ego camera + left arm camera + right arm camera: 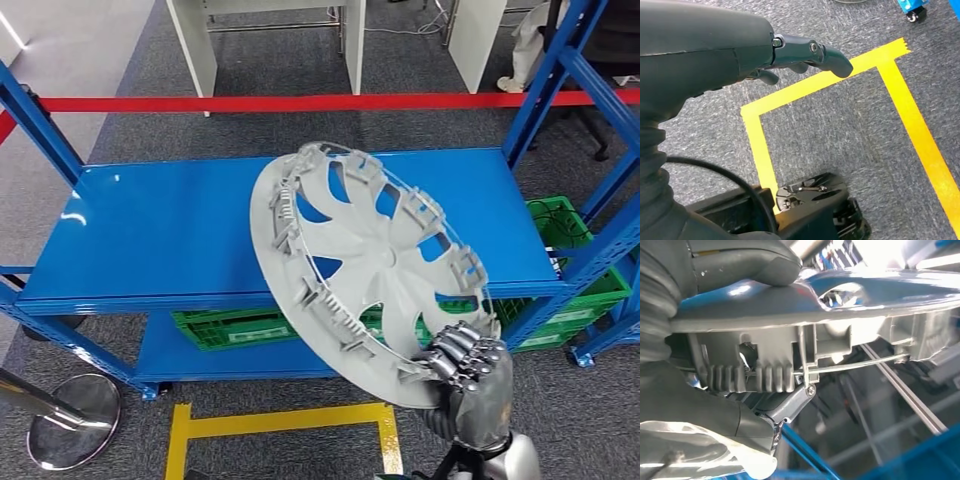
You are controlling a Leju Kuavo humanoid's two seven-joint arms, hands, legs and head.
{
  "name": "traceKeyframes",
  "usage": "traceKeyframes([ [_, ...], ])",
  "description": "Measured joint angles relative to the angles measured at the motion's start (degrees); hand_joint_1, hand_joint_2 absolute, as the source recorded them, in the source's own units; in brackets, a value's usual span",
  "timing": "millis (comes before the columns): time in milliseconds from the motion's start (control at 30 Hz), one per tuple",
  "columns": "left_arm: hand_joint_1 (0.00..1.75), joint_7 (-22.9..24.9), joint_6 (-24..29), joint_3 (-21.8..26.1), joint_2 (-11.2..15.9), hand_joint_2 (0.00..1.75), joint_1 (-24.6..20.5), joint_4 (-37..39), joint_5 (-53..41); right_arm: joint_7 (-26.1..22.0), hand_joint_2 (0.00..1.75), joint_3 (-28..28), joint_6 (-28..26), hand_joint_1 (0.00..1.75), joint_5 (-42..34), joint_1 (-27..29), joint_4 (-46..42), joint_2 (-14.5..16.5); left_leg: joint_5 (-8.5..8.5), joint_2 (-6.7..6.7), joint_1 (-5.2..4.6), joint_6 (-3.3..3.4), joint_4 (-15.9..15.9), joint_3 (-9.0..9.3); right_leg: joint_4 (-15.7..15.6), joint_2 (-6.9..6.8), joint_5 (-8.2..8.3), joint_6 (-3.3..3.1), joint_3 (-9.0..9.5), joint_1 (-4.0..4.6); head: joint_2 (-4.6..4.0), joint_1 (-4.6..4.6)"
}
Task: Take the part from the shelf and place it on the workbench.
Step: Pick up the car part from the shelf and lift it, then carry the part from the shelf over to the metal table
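The robot's right hand (469, 385) is raised at the lower right of the head view, its fingers (458, 348) curled over the rim of a grey wheel cover (355, 265) that it grips. The left hand (753, 47) hangs low, holding nothing, fingers (828, 56) loosely extended and apart.

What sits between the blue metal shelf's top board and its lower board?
In the head view, green plastic crates sit on the lower board, under the blue top board, partly hidden by the grey hubcap.
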Motion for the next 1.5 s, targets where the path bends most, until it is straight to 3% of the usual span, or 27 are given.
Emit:
traceKeyframes([
  [67,0.00,0.0,0.0,0.1,0.0,1.75,0.0,0.0,-0.1,0.0,1.75,0.9,0.0,1.75,-0.4,0.2,1.2,0.2,-4.55,0.02,0.08,-0.35,7.2,-2.34,0.0,-0.12,0.57,-0.42,-0.89,0.07,0.00,-0.19],
  [133,0.00,0.0,0.0,0.2,0.0,1.75,0.0,0.0,-0.1,0.0,1.75,1.5,0.0,1.75,-0.8,0.3,2.0,0.2,-6.12,0.01,0.09,-0.30,10.8,-2.73,0.1,-0.13,1.28,-0.51,-1.86,0.21,0.00,-0.20],
  [167,0.00,0.0,0.0,0.3,0.0,1.75,0.0,0.0,-0.1,0.0,1.75,1.8,0.0,1.75,-1.2,0.3,2.4,0.2,-5.31,0.01,0.07,-0.10,9.3,-1.35,0.1,-0.11,1.65,-0.49,-2.28,0.30,0.00,-0.20],
  [267,0.00,0.0,0.0,0.3,0.1,1.75,-0.1,0.0,-0.1,-0.3,1.75,2.5,0.0,1.75,-3.2,0.3,3.2,0.3,-1.34,0.04,-0.29,1.05,-2.9,6.06,0.1,-0.11,2.78,-0.14,-3.14,0.57,0.00,-0.14],
  [300,0.00,0.1,0.1,0.4,0.1,1.75,-0.2,0.0,-0.1,-0.3,1.75,2.7,0.0,1.75,-3.9,0.4,3.4,0.3,-0.72,0.07,-0.49,1.29,-5.5,7.44,0.0,-0.18,3.16,0.12,-3.29,0.59,0.00,-0.14],
  [400,0.00,0.2,0.1,0.4,0.1,1.75,-0.1,0.0,-0.3,-0.7,1.75,3.1,0.0,1.75,-4.6,0.6,3.8,0.4,0.43,0.14,-0.81,1.76,-6.7,7.43,-0.2,-0.40,4.26,1.09,-3.45,0.34,0.00,-0.14],
  [433,0.00,0.1,0.1,0.4,0.1,1.75,0.0,0.0,-0.3,-1.0,1.75,3.1,0.0,1.75,-4.2,0.9,3.8,0.5,1.07,0.24,-0.73,2.08,-7.0,7.08,-0.1,-0.34,3.93,1.37,-3.69,0.27,0.00,-0.13],
  [500,0.00,0.0,0.1,0.5,0.0,1.75,0.0,0.0,-0.5,-1.6,1.75,2.9,0.0,1.75,-3.1,1.5,3.8,0.6,2.48,0.49,-0.42,2.74,-7.5,5.92,2.7,-0.11,0.25,1.84,-4.99,0.24,0.00,-0.01],
  [567,0.00,-0.2,0.0,0.5,-0.1,1.75,0.0,0.0,-0.6,-2.2,1.75,2.6,0.0,1.75,-2.2,1.9,3.9,0.8,3.61,0.64,-0.44,3.02,-7.4,4.38,9.4,0.00,-5.40,2.21,-6.70,0.22,0.00,0.08],
  [600,0.00,-0.2,0.0,0.5,-0.2,1.75,0.0,0.0,-0.7,-2.4,1.75,2.4,0.0,1.75,-1.9,2.1,4.0,0.9,4.20,0.70,-0.46,2.98,-7.2,3.56,12.7,0.00,-6.98,2.38,-7.08,0.21,0.00,0.07],
  [633,0.00,-0.3,0.0,0.5,-0.2,1.75,0.0,0.0,-0.7,-2.5,1.75,2.1,0.0,1.75,-1.7,2.2,4.1,0.9,4.76,0.76,-0.46,2.92,-7.1,2.71,14.6,0.00,-7.28,2.52,-6.78,0.19,0.00,0.06],
  [667,0.00,-0.4,0.0,0.5,-0.2,1.75,0.0,0.0,-0.7,-2.7,1.75,1.9,0.0,1.75,-1.4,2.4,4.2,1.0,5.27,0.80,-0.43,2.81,-6.9,1.89,14.7,-0.01,-6.42,2.62,-5.55,0.15,0.00,0.08],
  [733,0.00,-0.6,0.0,0.5,-0.3,1.75,0.0,0.0,-0.7,-2.8,1.75,1.6,0.0,1.75,-1.0,2.5,4.4,1.2,6.08,0.82,-0.38,2.39,-6.3,0.49,8.7,-0.04,-3.96,2.75,-0.21,-0.02,0.00,0.07],
  [800,0.00,-0.7,0.0,0.5,-0.4,1.75,-0.1,0.0,-0.8,-2.9,1.75,1.3,0.0,1.75,-0.7,2.5,4.4,1.4,6.73,0.82,-0.49,1.78,-5.6,-0.53,1.0,0.05,-4.01,2.63,5.32,0.02,0.00,0.14],
  [833,0.00,-0.8,0.0,0.5,-0.4,1.75,-0.1,0.0,-0.8,-2.9,1.75,1.2,0.0,1.75,-0.6,2.5,4.4,1.5,7.07,0.83,-0.56,1.48,-5.3,-0.80,-1.1,0.12,-4.61,2.46,6.46,0.11,0.00,0.16],
  [900,0.00,-0.8,0.0,0.5,-0.4,1.75,0.0,0.0,-0.9,-3.1,1.75,1.0,0.0,1.75,-0.5,2.6,4.5,1.6,7.73,0.81,-0.53,0.92,-5.2,-1.10,-1.8,0.16,-4.68,1.75,6.25,0.27,0.00,0.19],
  [967,0.00,-0.8,0.0,0.5,-0.4,1.75,0.0,0.0,-0.9,-3.1,1.75,0.9,0.0,1.75,-0.5,2.7,4.6,1.8,6.27,0.66,-0.31,0.23,-4.3,-1.62,-1.9,-0.07,-3.92,0.68,5.34,0.21,0.00,0.13],
  [1033,0.00,-0.8,0.0,0.5,-0.3,1.75,0.0,0.0,-1.0,-3.1,1.75,0.8,0.0,1.75,-0.7,2.7,4.6,1.9,1.08,0.51,-0.14,-0.42,0.3,-2.88,-1.9,-0.28,-2.83,-0.18,4.21,0.14,0.00,0.03],
  [1100,0.00,-0.9,0.0,0.5,-0.3,1.75,0.0,0.0,-1.1,-3.0,1.75,0.7,0.0,1.75,-1.1,2.8,4.7,1.9,-3.87,0.49,-0.09,-0.73,7.5,-4.13,-1.8,-0.32,-1.61,-0.42,3.02,0.22,0.00,-0.02],
  [1133,0.00,-0.9,0.0,0.5,-0.3,1.75,0.0,0.0,-1.1,-2.9,1.75,0.7,0.0,1.75,-1.2,2.8,4.7,1.9,-4.53,0.48,-0.07,-0.75,9.9,-4.09,-1.7,-0.31,-0.98,-0.43,2.33,0.29,0.00,-0.01],
  [1167,0.00,-1.0,0.0,0.5,-0.3,1.75,0.0,0.0,-1.1,-2.8,1.75,0.7,0.0,1.75,-1.4,2.8,4.8,1.9,-3.96,0.46,-0.07,-0.65,10.5,-3.23,-1.6,-0.30,-0.40,-0.42,1.52,0.36,0.00,-0.01],
  [1200,0.00,-1.0,0.0,0.5,-0.3,1.75,0.0,0.0,-1.2,-2.7,1.75,0.7,0.0,1.75,-1.6,2.7,4.8,1.9,-2.49,0.43,-0.09,-0.43,8.7,-1.36,-1.4,-0.29,0.11,-0.38,0.70,0.43,0.00,-0.01],
  [1267,0.00,-1.1,0.0,0.5,-0.2,1.75,-0.1,0.0,-1.3,-2.3,1.75,0.8,0.0,1.75,-2.0,2.7,4.8,1.9,-0.06,0.32,-0.26,0.40,0.7,4.28,-1.1,-0.27,0.94,-0.20,-0.50,0.61,0.00,0.00],
  [1333,0.00,-1.2,-0.1,0.5,-0.2,1.75,-0.2,0.0,-1.3,-1.9,1.75,1.0,0.0,1.75,-2.5,2.6,4.8,1.9,0.17,0.19,-0.55,1.13,-6.1,8.21,-1.0,-0.32,1.81,0.30,-1.18,0.69,0.00,0.05],
  [1433,0.00,-1.2,-0.3,0.5,-0.3,1.75,-0.2,0.0,-1.4,-1.6,1.75,1.2,0.0,1.75,-2.8,2.5,4.8,1.9,0.80,0.27,-0.75,1.84,-8.0,8.10,-1.2,-0.39,2.94,1.42,-1.75,0.48,0.00,0.00],
  [1467,0.00,-1.2,-0.5,0.5,-0.3,1.75,-0.2,0.0,-1.5,-1.5,1.75,1.2,0.0,1.75,-2.8,2.5,4.8,1.9,1.44,0.39,-0.66,2.24,-8.3,7.61,-0.8,-0.31,2.20,1.70,-2.17,0.44,0.00,0.03],
  [1500,0.00,-1.2,-0.6,0.5,-0.3,1.75,-0.3,0.0,-1.5,-1.4,1.75,1.3,0.0,1.75,-2.7,2.6,4.8,1.8,2.17,0.50,-0.54,2.61,-8.5,6.97,0.5,-0.21,0.41,1.95,-2.80,0.44,0.00,0.09],
])
